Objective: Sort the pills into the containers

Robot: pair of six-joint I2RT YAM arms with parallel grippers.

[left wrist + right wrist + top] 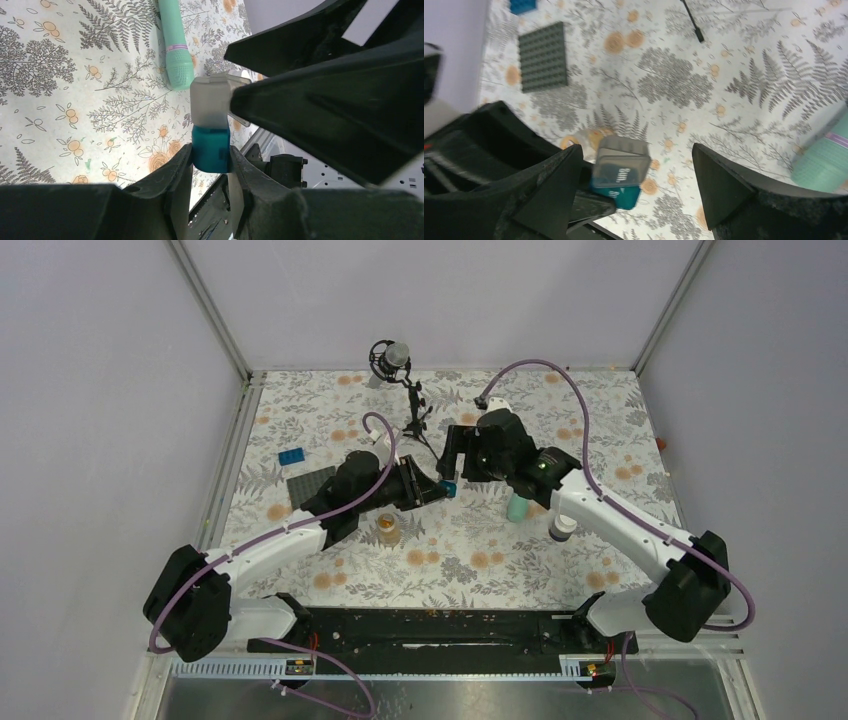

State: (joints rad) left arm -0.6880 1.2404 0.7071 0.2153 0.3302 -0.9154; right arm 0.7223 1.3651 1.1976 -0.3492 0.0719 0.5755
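My left gripper (440,490) (211,150) is shut on the teal box segment (211,149) (616,195) and holds it above the cloth. The grey box segment (211,102) (620,161) sits against the teal one's far end. My right gripper (462,455) (638,150) is open wide around the grey segment, which lies nearer one finger (554,185). The mint-green tube lies on the cloth to the right. A small glass jar (388,528) with orange pills stands below the left gripper.
A dark grey studded plate (310,485) (543,62) and a blue brick (292,456) (522,5) lie at the left. A small black stand (400,370) rises at the back. A white round object (563,528) sits beside the right arm.
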